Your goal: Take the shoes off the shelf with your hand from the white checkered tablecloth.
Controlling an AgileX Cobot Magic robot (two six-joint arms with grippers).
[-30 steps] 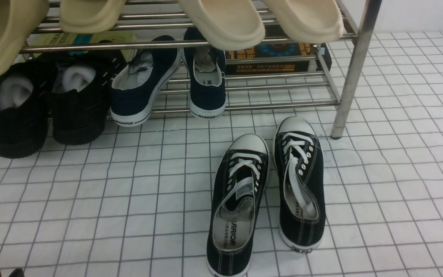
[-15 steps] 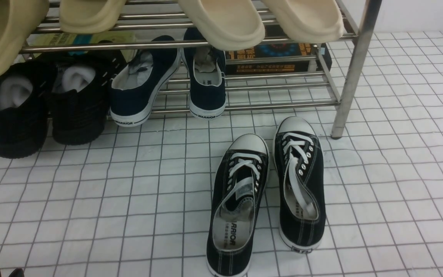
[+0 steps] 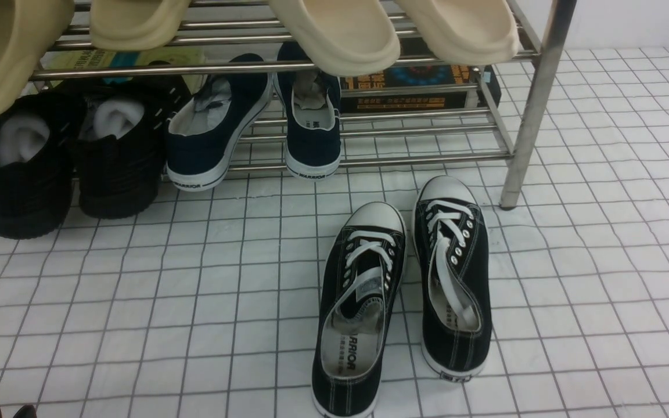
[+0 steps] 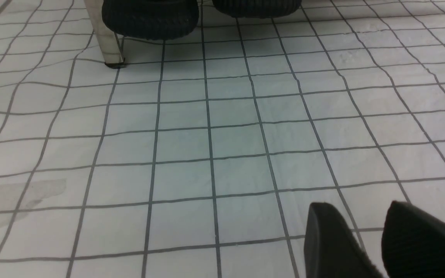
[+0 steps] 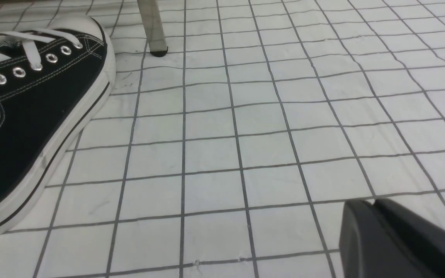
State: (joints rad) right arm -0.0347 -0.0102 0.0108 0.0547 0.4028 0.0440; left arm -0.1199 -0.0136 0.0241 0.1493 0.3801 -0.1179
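The pair of black canvas shoes with white toe caps lies side by side on the white checkered tablecloth, just in front of the chrome shelf, toes toward it. One of the shoes fills a corner of the right wrist view. My left gripper is open and empty, low over bare cloth; its fingertips peek in at the front view's bottom left. My right gripper is shut and empty, over cloth to the right of the shoes, out of the front view.
On the shelf's lower tier sit all-black chunky shoes, navy plimsolls and a dark box. Cream slippers rest on the top tier. A shelf post foot stands near the shoes' toes; another post shows in the left wrist view.
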